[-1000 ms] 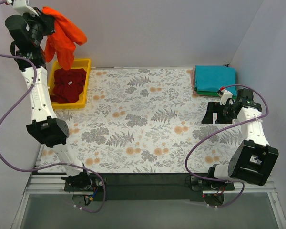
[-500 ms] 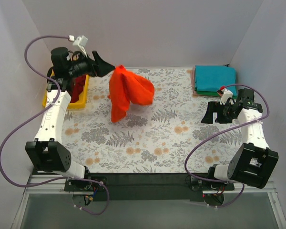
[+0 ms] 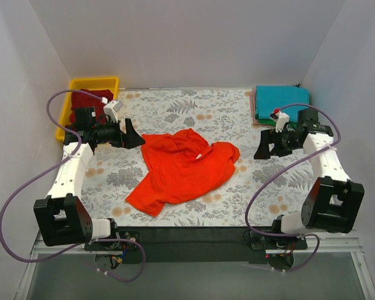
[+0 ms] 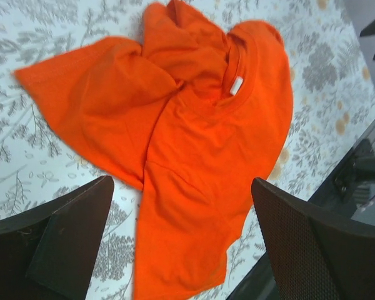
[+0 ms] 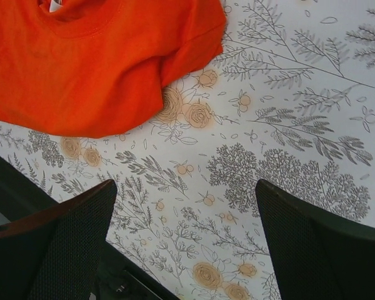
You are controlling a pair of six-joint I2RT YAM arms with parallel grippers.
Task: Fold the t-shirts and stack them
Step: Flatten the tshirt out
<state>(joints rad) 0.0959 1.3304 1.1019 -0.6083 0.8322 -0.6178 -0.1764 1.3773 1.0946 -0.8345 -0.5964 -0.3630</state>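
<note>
The orange shirt (image 3: 184, 169) lies rumpled on the table (image 3: 194, 109), stretched seven to two o'clock. The left gripper (image 3: 136, 134), jaws spread, hovers at its ten o'clock edge. The right gripper (image 3: 265, 150), likewise spread, sits farther off at three.

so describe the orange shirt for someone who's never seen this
On the floral table cloth, mid-table, lies the orange-red t-shirt, spread and rumpled. It alone is loose: the maroon shirt is in the yellow bin, the teal shirt folded far right.

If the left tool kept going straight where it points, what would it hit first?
Most likely the orange t-shirt, spread crumpled on the floral cloth ahead of the left tool; exact depth is unclear.
</note>
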